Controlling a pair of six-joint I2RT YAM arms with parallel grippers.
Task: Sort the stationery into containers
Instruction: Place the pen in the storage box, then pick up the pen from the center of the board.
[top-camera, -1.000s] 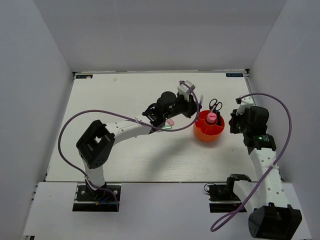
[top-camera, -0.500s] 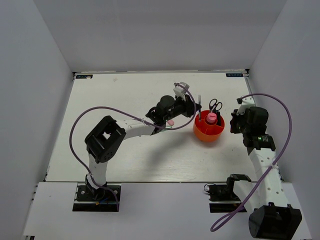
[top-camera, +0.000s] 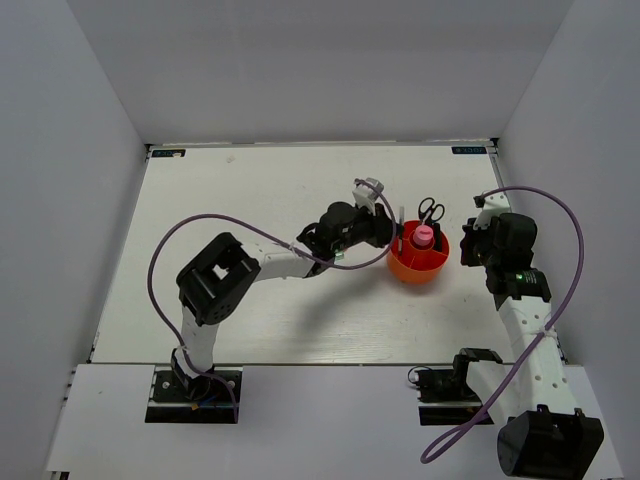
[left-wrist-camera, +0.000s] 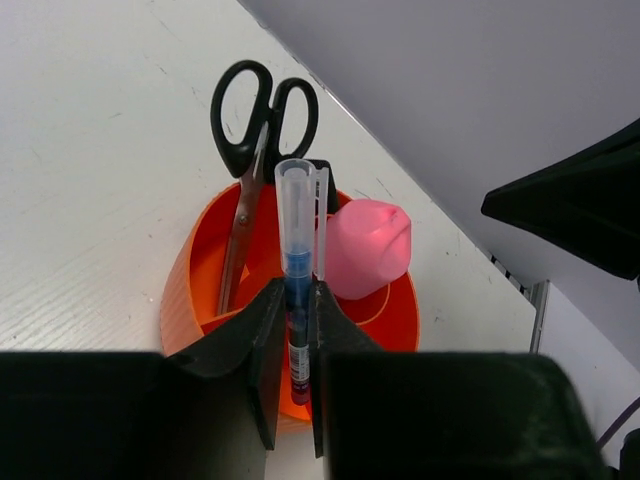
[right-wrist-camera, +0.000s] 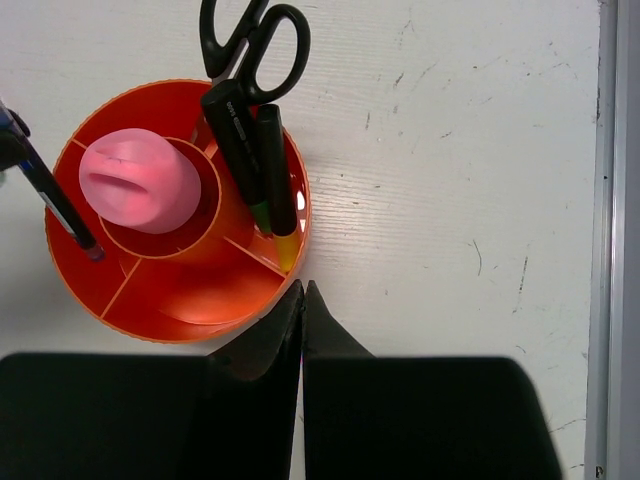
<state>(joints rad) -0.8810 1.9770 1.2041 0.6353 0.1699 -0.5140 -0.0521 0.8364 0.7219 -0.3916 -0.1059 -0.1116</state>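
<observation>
Nearly done, we reckon. Scissors (left-wrist-camera: 262, 110), pink tube (left-wrist-camera: 367, 247), two markers (right-wrist-camera: 250, 150) standing in orange cup (left-wrist-camera: 180, 290). Left jaws clamped on thin pen (left-wrist-camera: 296, 230), tip down in side compartment, not yet released. Right jaws pinched together, empty, beside cup.

Scissors (right-wrist-camera: 250, 40), pink tube (right-wrist-camera: 140, 185) and markers (right-wrist-camera: 235, 130) fill the far side of the cup (right-wrist-camera: 100, 290); near compartments (right-wrist-camera: 215, 290) appear free.

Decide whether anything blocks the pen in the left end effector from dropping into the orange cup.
Nothing visible does. The pen, gripped by the left end effector, has its tip inside an outer compartment of the cup. The pink tube sits in the centre, and the scissors and markers stand clear of it.
</observation>
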